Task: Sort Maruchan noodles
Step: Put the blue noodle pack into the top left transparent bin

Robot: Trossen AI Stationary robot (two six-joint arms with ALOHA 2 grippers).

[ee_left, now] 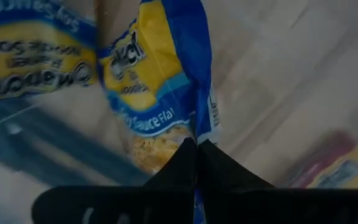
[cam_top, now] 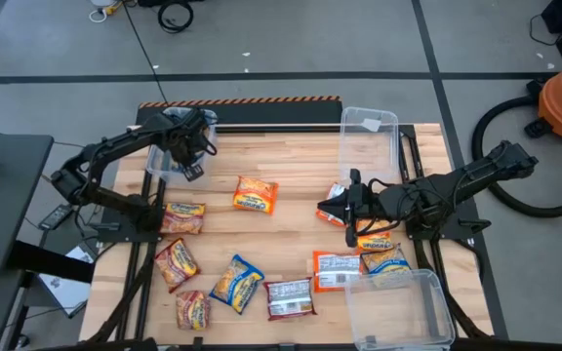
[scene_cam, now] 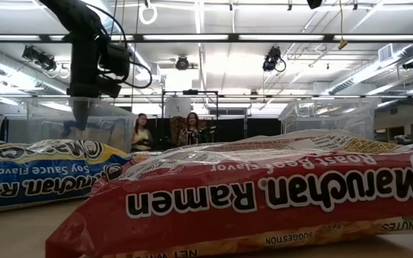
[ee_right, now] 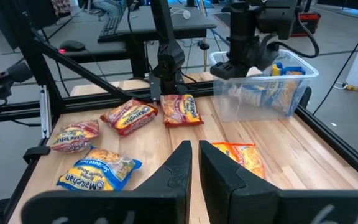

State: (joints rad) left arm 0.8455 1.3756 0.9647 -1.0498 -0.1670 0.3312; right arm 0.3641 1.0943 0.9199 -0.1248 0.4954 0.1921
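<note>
I am holding the left gripper (cam_top: pixel 192 156) over the clear bin (cam_top: pixel 159 161) at the table's far left corner, its jaws pinched shut on the edge of a blue-and-yellow noodle packet (ee_left: pixel 157 93), which is hanging just ahead of the fingertips; another blue packet (ee_left: pixel 33 59) is lying beside it in the bin. I am keeping the right gripper (cam_top: pixel 332 207) low near the table's middle, jaws nearly together, holding nothing, with an orange packet (ee_right: pixel 238 157) lying just beyond its tips. The remaining packets (cam_top: pixel 236 282) are lying scattered across the wooden table (cam_top: pixel 291 166).
</note>
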